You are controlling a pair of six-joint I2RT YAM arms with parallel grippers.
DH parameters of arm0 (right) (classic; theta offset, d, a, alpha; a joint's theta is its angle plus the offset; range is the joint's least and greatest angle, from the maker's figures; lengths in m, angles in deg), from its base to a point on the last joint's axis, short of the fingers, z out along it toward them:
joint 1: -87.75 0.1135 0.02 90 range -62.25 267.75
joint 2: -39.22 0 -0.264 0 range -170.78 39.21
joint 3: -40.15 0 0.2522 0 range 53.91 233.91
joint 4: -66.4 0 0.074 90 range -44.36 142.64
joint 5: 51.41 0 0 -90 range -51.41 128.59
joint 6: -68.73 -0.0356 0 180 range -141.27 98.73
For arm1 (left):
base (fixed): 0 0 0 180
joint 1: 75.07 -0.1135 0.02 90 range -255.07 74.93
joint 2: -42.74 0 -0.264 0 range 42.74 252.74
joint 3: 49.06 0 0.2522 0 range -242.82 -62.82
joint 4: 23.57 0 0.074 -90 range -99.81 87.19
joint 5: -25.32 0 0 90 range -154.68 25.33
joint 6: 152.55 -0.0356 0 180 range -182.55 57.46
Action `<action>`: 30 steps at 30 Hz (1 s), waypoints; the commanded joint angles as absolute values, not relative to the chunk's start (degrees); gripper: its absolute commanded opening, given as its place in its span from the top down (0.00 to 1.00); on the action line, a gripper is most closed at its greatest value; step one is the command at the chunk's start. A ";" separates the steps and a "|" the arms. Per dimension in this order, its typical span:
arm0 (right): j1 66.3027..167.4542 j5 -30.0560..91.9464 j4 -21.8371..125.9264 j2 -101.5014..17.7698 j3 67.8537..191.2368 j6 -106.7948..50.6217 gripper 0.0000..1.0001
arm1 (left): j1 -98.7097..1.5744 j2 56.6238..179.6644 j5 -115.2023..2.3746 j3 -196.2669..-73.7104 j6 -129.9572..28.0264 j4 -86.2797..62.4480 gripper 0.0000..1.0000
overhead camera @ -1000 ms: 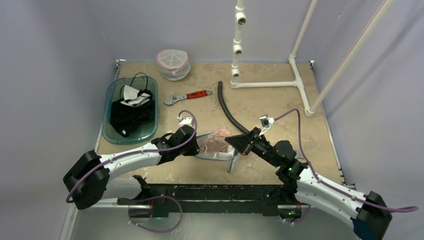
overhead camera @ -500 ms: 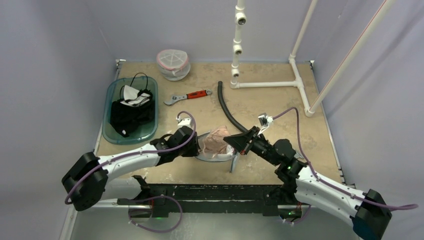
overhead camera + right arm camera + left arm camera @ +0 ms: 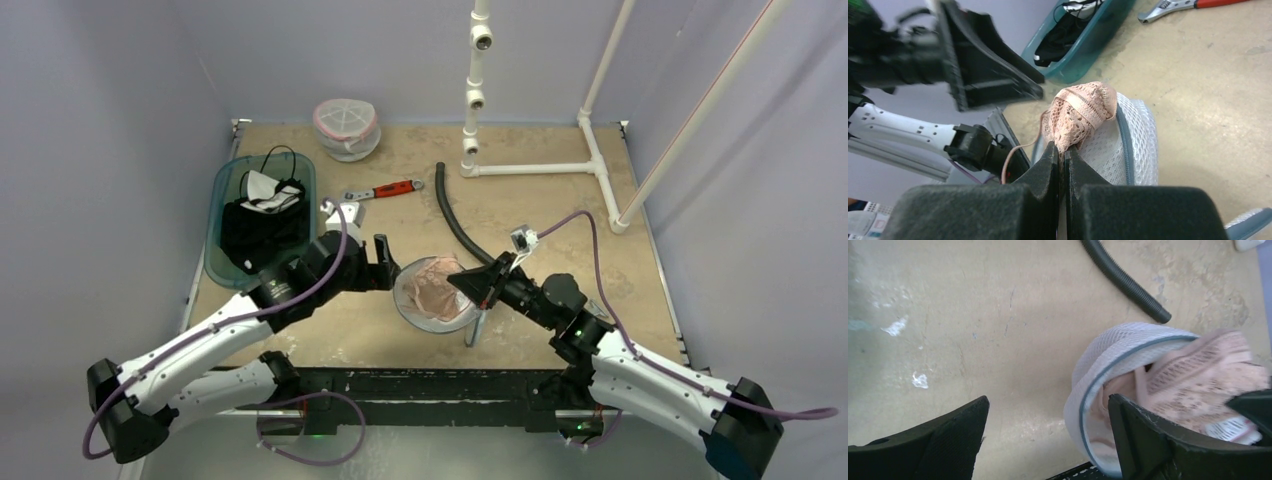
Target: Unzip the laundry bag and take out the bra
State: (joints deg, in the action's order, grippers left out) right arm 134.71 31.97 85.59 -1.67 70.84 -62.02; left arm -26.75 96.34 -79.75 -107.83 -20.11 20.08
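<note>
right jaws clamped on pink lace bra (image 3: 1080, 112), likely to pull it from unzipped white mesh laundry bag (image 3: 1135, 142) just ahead; left jaws wide, empty.

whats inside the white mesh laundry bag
A pink lace bra, bunched and spilling out of the open bag, pinched by the right fingers. Anything lower in the bag is covered by it.

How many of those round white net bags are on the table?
2. One round white mesh laundry bag sits at the far back; the other lies open in the middle with a pink lace bra poking out.
</note>
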 commanded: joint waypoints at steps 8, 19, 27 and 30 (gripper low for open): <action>134.77 32.50 85.31 -1.88 73.16 -58.21 1.00 | -27.17 87.63 -73.67 -114.73 -31.68 20.02 0.12; 134.34 21.98 89.28 -1.64 73.15 -59.16 1.00 | -27.29 96.84 -45.84 -111.34 -40.29 3.12 0.09; 134.25 19.82 89.63 -0.70 73.60 -59.11 1.00 | -27.58 100.89 -41.64 -110.76 -40.25 0.01 0.15; 134.25 19.58 89.80 -0.75 73.60 -58.98 1.00 | -27.59 101.02 -38.92 -109.68 -39.56 -1.55 0.25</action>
